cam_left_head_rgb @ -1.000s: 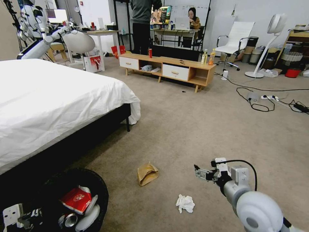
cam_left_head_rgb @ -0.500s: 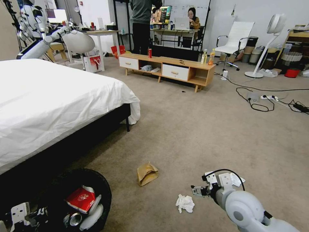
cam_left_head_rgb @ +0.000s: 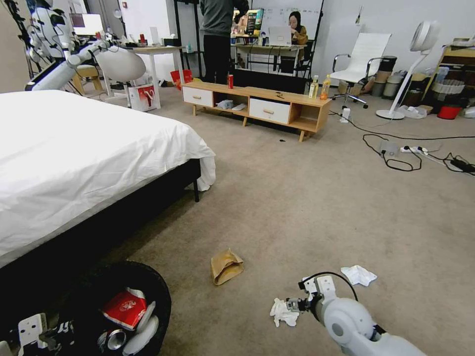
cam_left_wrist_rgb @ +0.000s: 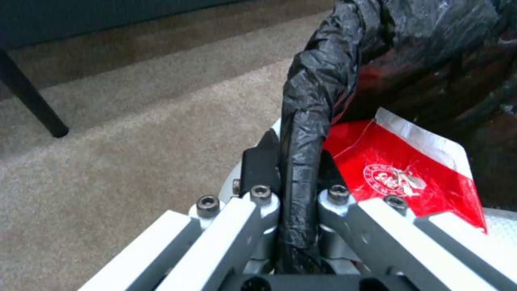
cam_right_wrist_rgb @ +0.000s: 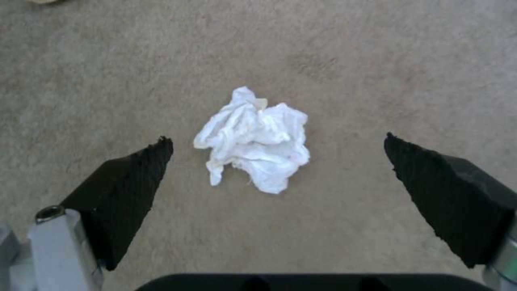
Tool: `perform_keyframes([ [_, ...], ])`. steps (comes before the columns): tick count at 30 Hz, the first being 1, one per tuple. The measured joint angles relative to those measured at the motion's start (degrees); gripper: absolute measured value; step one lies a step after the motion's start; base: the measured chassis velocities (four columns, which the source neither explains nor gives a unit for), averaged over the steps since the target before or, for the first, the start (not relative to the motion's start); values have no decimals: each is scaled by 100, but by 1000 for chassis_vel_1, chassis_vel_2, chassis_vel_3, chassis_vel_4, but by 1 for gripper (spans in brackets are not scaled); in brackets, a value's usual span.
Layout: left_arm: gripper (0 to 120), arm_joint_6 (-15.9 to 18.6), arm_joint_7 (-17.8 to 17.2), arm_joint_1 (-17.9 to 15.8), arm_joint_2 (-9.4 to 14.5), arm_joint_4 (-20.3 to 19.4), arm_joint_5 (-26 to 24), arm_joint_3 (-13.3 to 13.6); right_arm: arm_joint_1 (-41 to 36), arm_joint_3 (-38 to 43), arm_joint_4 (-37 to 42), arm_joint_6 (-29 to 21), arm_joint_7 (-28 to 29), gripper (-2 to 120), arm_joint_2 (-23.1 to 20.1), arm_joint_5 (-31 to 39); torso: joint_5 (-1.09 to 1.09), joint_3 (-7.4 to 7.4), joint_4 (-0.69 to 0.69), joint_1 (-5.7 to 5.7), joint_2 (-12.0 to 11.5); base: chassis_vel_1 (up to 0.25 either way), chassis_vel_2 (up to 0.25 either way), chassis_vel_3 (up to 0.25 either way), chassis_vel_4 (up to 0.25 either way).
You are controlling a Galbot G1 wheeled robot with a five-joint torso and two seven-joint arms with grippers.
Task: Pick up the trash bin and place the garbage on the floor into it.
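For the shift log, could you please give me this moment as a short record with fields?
left gripper: shut on the trash bin rim
bin contents: red snack packet, crushed can
right gripper: open, above a crumpled tissue
floor litter left: brown paper bag, second tissue

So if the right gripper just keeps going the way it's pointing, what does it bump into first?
Most likely the crumpled tissue on the carpet. The right gripper is open and the tissue lies centred between its fingers, with nothing in between. How far it still has to go is hard to judge.
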Motion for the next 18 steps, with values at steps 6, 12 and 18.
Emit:
perform_keyframes([
  [6,3,7,0,3,16,24,2,-25,207,-223,-516,166,-73,100,245,-114,0,0,1,0,0,0,0,0,0],
  [12,3,14,3,17,42,32,2,-38,402,-325,-988,243,-196,100,420,-202,-1,0,1,0,0,0,0,0,0],
  [18,3,15,8,15,55,54,2,-32,533,-427,-1382,304,-283,100,616,-246,0,0,1,0,0,0,0,0,0],
])
